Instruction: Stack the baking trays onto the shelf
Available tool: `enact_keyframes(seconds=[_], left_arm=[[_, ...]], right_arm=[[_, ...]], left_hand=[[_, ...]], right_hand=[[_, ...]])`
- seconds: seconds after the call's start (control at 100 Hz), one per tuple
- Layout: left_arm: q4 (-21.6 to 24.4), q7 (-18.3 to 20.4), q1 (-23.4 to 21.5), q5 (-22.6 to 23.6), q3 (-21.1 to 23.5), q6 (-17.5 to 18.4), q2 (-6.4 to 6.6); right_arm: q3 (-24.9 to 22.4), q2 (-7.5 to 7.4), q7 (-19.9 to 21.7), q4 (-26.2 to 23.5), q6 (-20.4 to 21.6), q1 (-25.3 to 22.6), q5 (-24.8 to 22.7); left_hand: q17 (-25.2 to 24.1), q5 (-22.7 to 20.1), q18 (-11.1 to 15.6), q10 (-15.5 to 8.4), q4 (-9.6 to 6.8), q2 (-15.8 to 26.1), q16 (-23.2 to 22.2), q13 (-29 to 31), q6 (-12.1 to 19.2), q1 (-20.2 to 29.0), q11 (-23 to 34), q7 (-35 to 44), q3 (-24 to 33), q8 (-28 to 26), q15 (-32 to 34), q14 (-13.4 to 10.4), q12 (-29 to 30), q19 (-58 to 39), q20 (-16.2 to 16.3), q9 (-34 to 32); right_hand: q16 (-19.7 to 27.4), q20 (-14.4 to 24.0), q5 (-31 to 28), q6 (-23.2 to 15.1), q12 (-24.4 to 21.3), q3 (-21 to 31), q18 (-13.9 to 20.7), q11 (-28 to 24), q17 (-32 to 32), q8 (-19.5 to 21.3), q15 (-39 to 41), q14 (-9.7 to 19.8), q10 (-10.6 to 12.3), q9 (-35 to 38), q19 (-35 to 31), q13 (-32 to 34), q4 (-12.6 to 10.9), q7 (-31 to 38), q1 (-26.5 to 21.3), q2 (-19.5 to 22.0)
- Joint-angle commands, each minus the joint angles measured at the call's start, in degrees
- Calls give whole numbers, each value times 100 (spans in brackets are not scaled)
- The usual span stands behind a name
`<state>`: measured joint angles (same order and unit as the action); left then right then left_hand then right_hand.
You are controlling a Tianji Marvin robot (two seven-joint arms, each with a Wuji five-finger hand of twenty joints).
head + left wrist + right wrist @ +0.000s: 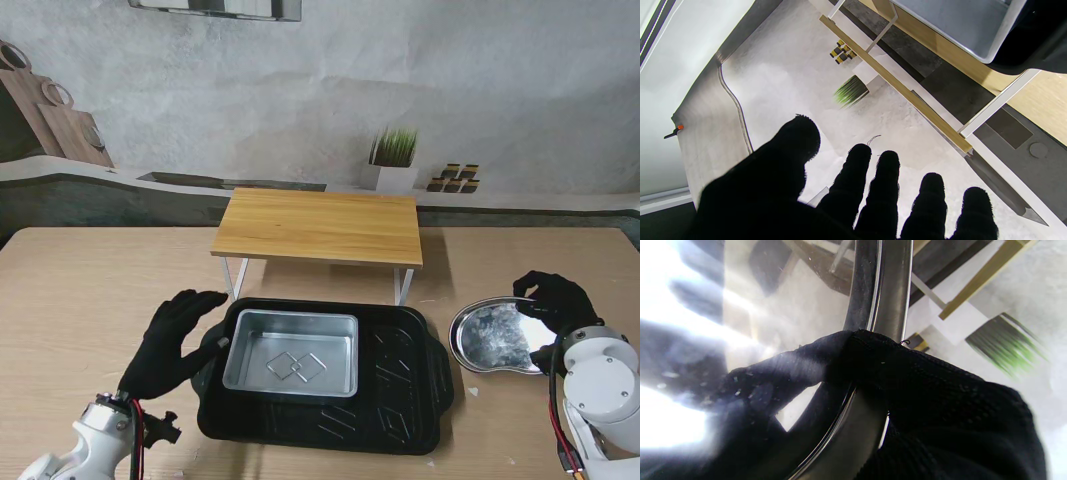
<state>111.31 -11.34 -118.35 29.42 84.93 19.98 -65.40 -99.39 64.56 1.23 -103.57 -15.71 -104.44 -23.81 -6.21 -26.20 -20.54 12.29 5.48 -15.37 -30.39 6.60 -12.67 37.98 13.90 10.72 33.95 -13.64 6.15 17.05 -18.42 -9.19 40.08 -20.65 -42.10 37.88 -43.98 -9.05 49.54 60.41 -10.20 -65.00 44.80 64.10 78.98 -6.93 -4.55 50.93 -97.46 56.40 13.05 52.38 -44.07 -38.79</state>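
Note:
A large black baking tray (pixel 400 385) lies on the table in front of me, with a smaller silver rectangular tray (pixel 292 352) resting inside its left half. My left hand (pixel 172 343) hovers open beside the black tray's left edge, fingers (pixel 853 180) spread. To the right a shiny oval metal tray (pixel 492 337) is held up above the table. My right hand (pixel 553 303) is shut on its far right rim (pixel 887 290), thumb and fingers pinching it. The wooden shelf (pixel 320 226) on white legs stands behind the trays with a bare top.
A potted green plant (pixel 395 160) and small yellow-black blocks (pixel 453 178) sit behind the shelf against the wall. The shelf's white legs (pixel 235 278) stand just behind the black tray's far edge.

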Motion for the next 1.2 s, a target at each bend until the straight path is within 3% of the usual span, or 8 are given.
enact_keyframes(seconds=[0.0,0.43,0.65,0.89,1.19], left_arm=[[13,98,-9,-6,-3,26,-2],[8,228,1,-122,6,105,16],[19,350,19,-210,-41,63,35],[31,383,-6,-253,-30,93,39],[75,418,-99,-354,70,226,35]], right_arm=[[-12,47,71,-257,57,-116,28],[-211,34,388,-1534,17,-696,439],[8,10,515,-2018,-167,-787,565],[765,12,382,-2283,-485,-583,499],[2100,62,43,-1998,-904,151,436]], left_hand=[[-92,-88,-11,96,-101,116,-28,-20,-10,26,-104,-86,21,-53,-114,-31,-52,25,67,9],[-89,-94,-13,93,-100,116,-22,-25,10,24,-114,-89,20,-51,-115,-34,-47,38,50,13],[-87,-94,-11,87,-100,121,-20,-32,6,27,-112,-88,16,-51,-116,-45,-49,44,39,15],[-87,-92,-11,100,-101,117,-19,-30,11,34,-112,-86,15,-51,-115,-39,-49,50,27,13],[-84,-97,-15,96,-102,121,-17,-22,28,30,-118,-85,9,-51,-113,-42,-45,57,11,3]], right_hand=[[-131,137,-1039,-710,40,885,271,-331,246,470,645,137,73,194,-540,559,-268,1018,-847,694],[-141,127,-1019,-664,47,895,306,-336,273,489,713,139,26,163,-617,576,-281,986,-849,684],[-146,127,-1015,-640,52,904,303,-337,253,500,734,122,-1,150,-650,558,-277,971,-852,673],[-140,113,-1005,-641,45,903,323,-343,270,511,735,138,10,151,-657,570,-279,958,-847,680],[-135,103,-996,-632,30,903,319,-361,256,528,747,131,-1,142,-675,563,-284,944,-852,674]])
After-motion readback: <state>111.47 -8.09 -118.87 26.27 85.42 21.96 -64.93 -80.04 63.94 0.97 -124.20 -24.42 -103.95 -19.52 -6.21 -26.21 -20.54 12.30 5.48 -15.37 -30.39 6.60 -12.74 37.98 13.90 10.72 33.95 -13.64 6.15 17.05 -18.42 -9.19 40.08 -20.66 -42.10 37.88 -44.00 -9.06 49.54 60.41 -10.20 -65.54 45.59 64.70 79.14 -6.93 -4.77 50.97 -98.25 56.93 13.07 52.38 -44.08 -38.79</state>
